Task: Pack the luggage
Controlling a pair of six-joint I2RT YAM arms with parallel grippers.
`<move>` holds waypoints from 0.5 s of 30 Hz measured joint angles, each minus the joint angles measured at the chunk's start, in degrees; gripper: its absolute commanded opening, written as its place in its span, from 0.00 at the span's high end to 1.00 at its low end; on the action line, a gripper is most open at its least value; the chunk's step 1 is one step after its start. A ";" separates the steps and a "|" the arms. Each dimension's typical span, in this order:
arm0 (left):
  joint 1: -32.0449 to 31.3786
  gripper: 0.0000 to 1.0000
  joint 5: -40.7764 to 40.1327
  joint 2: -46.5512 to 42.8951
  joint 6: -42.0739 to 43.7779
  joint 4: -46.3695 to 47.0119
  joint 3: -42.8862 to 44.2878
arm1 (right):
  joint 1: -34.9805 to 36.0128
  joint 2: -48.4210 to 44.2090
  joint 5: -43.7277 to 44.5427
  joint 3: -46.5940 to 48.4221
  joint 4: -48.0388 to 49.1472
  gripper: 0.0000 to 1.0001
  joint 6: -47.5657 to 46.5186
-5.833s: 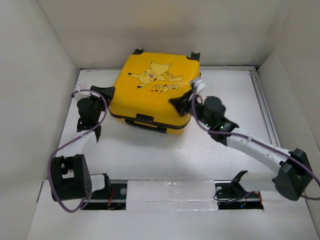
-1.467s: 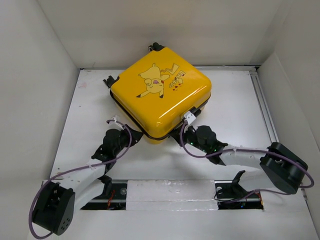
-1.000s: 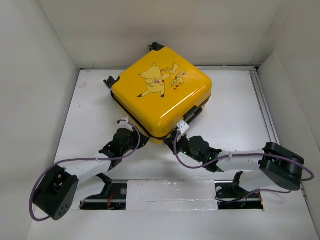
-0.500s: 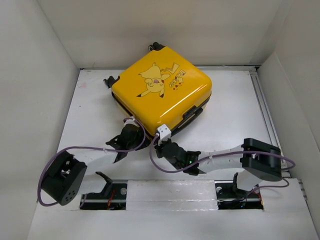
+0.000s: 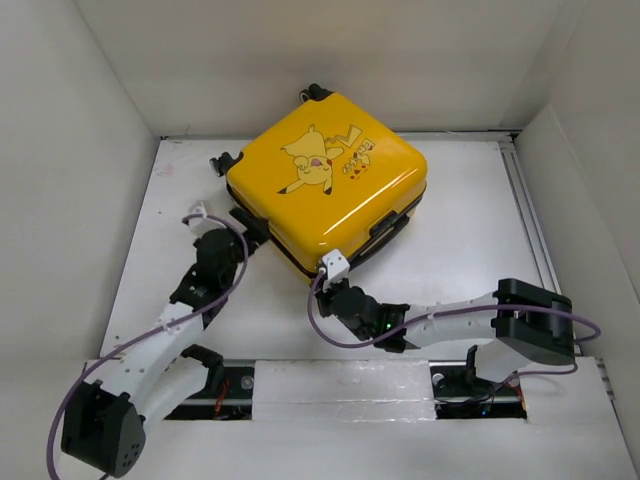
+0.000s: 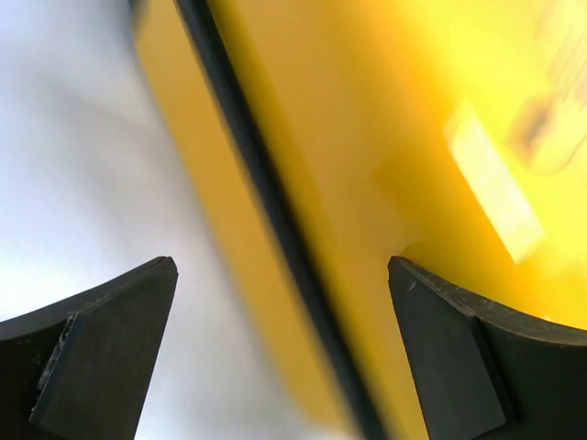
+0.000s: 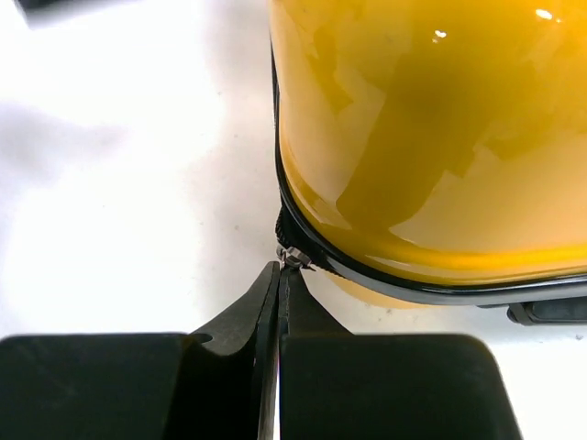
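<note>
Your bright-yellow hard-shell suitcase with the cartoon print (image 5: 325,190) lies flat and closed. One corner points at your right gripper (image 7: 278,272), and the wheel end points away to the far left. That gripper is squeezed tight, its tips at the tiny silver zipper pull (image 7: 293,257). Your left gripper (image 6: 280,268) gapes wide, with the suitcase's side just ahead of it.

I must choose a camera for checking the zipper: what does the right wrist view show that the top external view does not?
Only the right wrist view: the small metal zipper pull, right at the tips of the right arm's shut jaws. Only the top external view: the Pikachu print, the wheels, the left arm. Both: the yellow luggage with its black zipper trim on the white table.
</note>
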 measured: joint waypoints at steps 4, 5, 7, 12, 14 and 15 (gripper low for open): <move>12.96 0.01 3.63 3.87 -5.05 8.11 6.69 | 0.02 -0.57 -2.82 -0.52 0.52 1.00 0.31; 18.03 0.01 6.51 6.91 -6.86 11.41 8.59 | 0.13 -0.90 -3.78 -0.94 0.79 1.00 0.48; 26.51 0.01 11.65 13.07 -10.62 17.66 11.43 | 0.70 -2.05 -5.44 -1.90 0.90 1.00 0.79; 35.45 0.01 21.55 27.39 -19.08 26.86 12.50 | 2.21 -4.20 -9.49 -3.52 0.42 1.00 1.18; 35.95 0.01 24.28 32.39 -21.46 28.68 12.87 | 2.56 -4.48 -11.15 -3.65 0.26 1.00 1.18; 35.93 0.01 25.70 34.53 -22.53 29.35 13.18 | 2.67 -4.57 -11.93 -3.65 0.24 1.00 1.18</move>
